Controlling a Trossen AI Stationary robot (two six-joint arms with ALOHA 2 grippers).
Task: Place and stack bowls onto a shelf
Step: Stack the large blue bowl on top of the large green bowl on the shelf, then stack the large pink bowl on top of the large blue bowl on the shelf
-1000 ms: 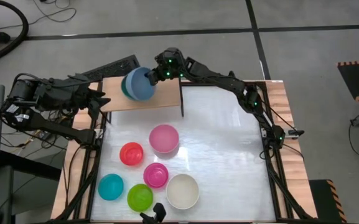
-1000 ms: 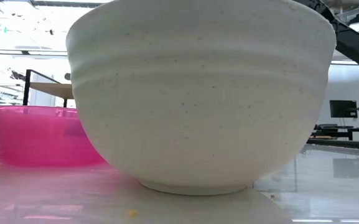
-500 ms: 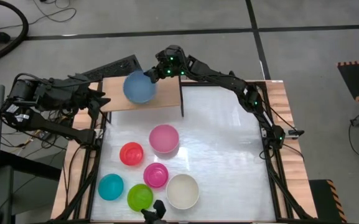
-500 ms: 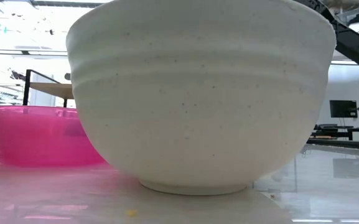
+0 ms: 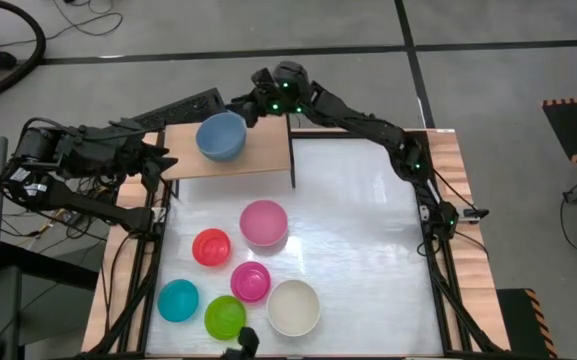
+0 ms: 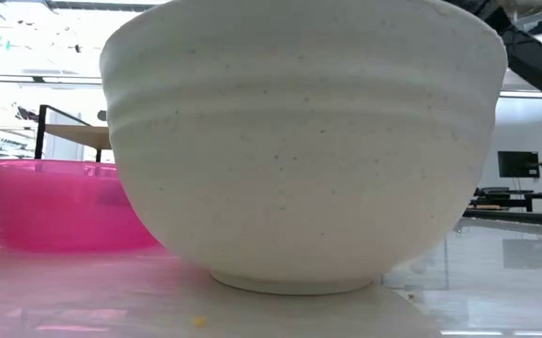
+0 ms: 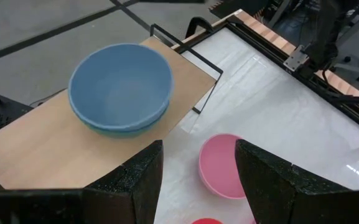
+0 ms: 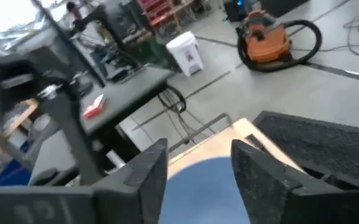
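- High view: a grey floor with dark tape lines surrounds the white table (image 5: pixel 348 230). The shelf (image 5: pixel 268 155) stands along its far edge, carrying the blue-grey bowl (image 5: pixel 220 135), mouth up. The right gripper (image 5: pixel 253 107) hangs just beyond that bowl's rim, holding nothing; the left gripper (image 5: pixel 163 158) waits at the shelf's left end. The pink bowl (image 5: pixel 264 221), red bowl (image 5: pixel 211 246), magenta bowl (image 5: pixel 250 281), cyan bowl (image 5: pixel 178 300), lime bowl (image 5: pixel 225 317) and cream-white bowl (image 5: pixel 293 307) sit on the table.
- Low view: the cream-white bowl (image 6: pixel 299 141) fills the frame, upright, ribbed and rigid-looking.
- Left wrist view: its fingers (image 7: pixel 135 180) stand parted and empty. The blue-grey bowl (image 7: pixel 120 84) nests in another bowl whose teal-looking rim shows beneath.
- Right wrist view: fingers (image 8: pixel 148 171) apart above the blue rim.
- Judgement: these bowls are probably light, stiff and smooth; pinch across the rim wall. Being round, they have no long axis.
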